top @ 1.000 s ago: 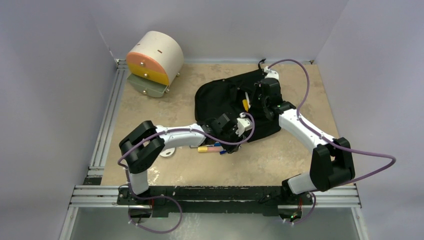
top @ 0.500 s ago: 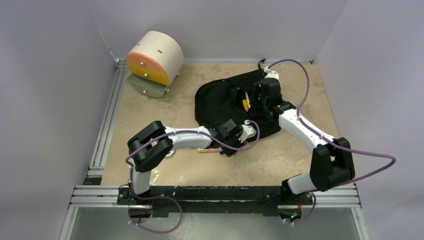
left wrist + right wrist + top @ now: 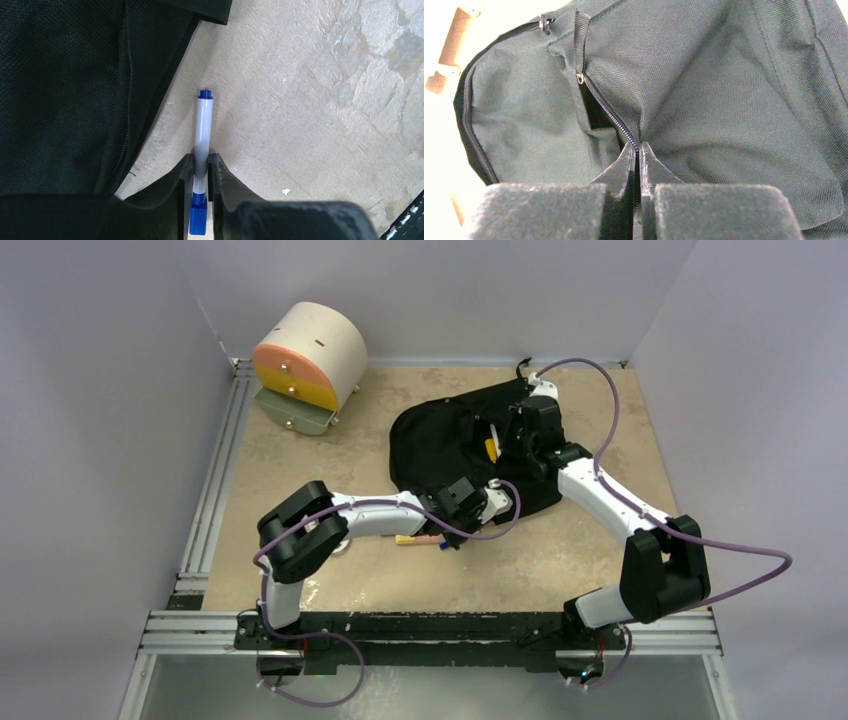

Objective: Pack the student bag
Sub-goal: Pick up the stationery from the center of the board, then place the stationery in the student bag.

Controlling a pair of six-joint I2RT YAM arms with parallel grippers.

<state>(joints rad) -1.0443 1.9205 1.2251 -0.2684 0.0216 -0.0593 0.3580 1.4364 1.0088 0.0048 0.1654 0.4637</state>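
left claw (image 3: 201,158) pinching marker (image 3: 204,125), student bag (image 3: 60,90) beside

Top view: soft, even overhead light, faint shadows under the arms; student bag (image 3: 440,445) reads as near-featureless black. Left wrist view: bright, crisp on table (image 3: 325,100) grain and marker (image 3: 203,125); left gripper (image 3: 201,160) soft at its base. Right wrist view: left edge blown out to cream; right gripper (image 3: 638,148) base blurred.

Left wrist view: bag (image 3: 60,90) runs off top and left edges; right wrist view: its zipper (image 3: 611,112) vanishes between the right fingers (image 3: 619,172); top view: yellow thing (image 3: 404,538) under the left arm (image 3: 370,510), too small to name.
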